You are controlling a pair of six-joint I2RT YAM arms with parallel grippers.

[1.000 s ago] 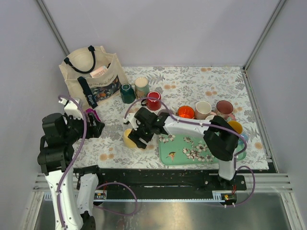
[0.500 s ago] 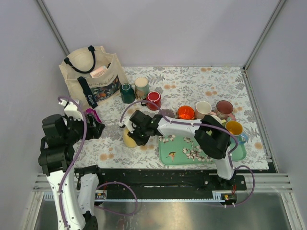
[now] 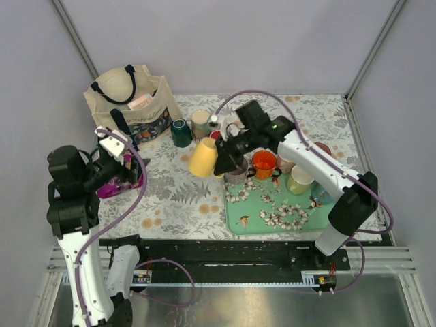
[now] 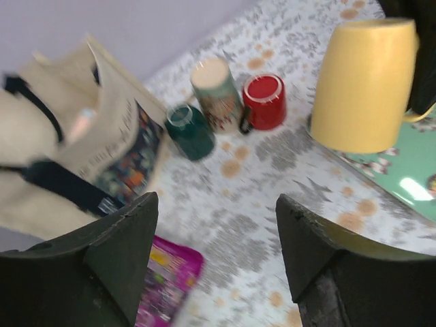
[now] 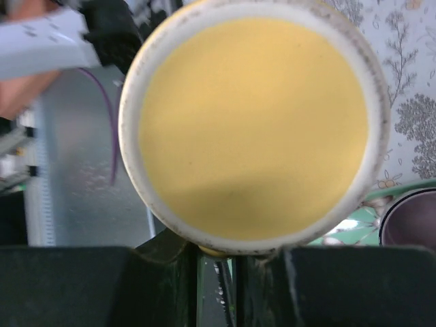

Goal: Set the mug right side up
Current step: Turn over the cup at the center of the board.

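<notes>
Aloft, yellow mug (image 3: pixel 204 157) just left of right hand (image 3: pixel 223 161), tight on its handle.

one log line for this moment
right tool: shut on yellow mug, in air, tilted | left tool: open, empty | task: not upright yet
</notes>
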